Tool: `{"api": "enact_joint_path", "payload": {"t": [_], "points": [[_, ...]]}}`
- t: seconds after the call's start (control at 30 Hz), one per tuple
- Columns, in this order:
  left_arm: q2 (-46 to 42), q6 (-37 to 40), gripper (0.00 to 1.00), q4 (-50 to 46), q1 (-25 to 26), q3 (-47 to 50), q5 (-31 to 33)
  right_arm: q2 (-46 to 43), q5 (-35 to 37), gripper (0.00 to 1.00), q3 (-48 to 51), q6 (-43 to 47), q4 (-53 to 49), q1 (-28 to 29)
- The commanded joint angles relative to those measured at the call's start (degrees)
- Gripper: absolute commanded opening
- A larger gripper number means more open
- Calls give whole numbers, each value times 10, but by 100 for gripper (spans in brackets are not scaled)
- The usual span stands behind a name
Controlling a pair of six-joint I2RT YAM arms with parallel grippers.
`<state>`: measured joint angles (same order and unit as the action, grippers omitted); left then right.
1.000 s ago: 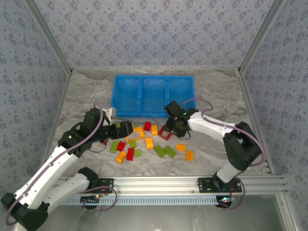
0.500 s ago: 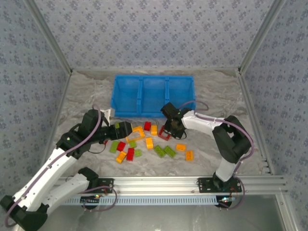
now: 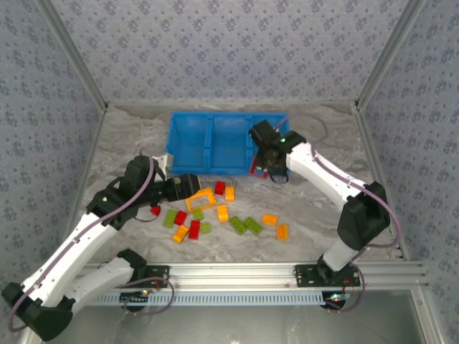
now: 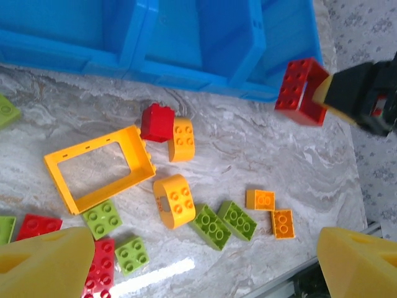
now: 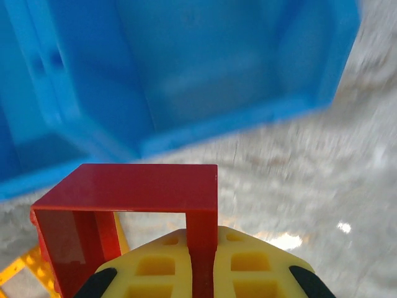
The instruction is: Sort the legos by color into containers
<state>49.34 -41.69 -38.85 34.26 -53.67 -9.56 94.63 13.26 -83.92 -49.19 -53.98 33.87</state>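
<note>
Right claw [image 5: 198, 270] pinches the red frame [image 5: 133, 180] by the bin [image 5: 186, 74], ready to drop it in; left claw [image 4: 198, 264] is wide.

Blue bin [image 4: 205, 37] along top. Red frame [image 4: 301, 92] pinched by right gripper [image 4: 325, 93], near bin's right corner. Orange frame [image 4: 90, 149] flat on table [image 4: 279, 161]. Red, orange, green bricks [image 4: 173, 200] around it. Left gripper [image 4: 198, 264] fingers [image 4: 46, 264] wide apart.

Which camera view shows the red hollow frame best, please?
The right wrist view: the red frame sits close, one wall pinched by the right gripper. The left wrist view shows it smaller; the top external view, a red speck.
</note>
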Motion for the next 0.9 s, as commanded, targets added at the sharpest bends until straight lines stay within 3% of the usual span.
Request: {"api": "enact_joint_path", "payload": {"t": [0.0, 0.17, 0.4, 0.53, 0.67, 0.87], "points": [[16, -8, 93, 22, 2, -29, 17, 80, 52, 8, -53, 116, -40, -41], [39, -24, 92, -24, 3, -50, 60, 191, 29, 8, -160, 171, -46, -80], [51, -79, 90, -79, 3, -49, 101, 309, 1, 13, -258, 160, -100, -103], [51, -100, 90, -101, 2, -43, 118, 316, 0, 28, -261, 157, -97, -103], [52, -126, 88, -110, 2, -40, 132, 306, 4, 37, -282, 163, -106, -103], [79, -173, 85, -146, -12, -52, 165, 216, 35, 49, -322, 162, -116, -97]]}}
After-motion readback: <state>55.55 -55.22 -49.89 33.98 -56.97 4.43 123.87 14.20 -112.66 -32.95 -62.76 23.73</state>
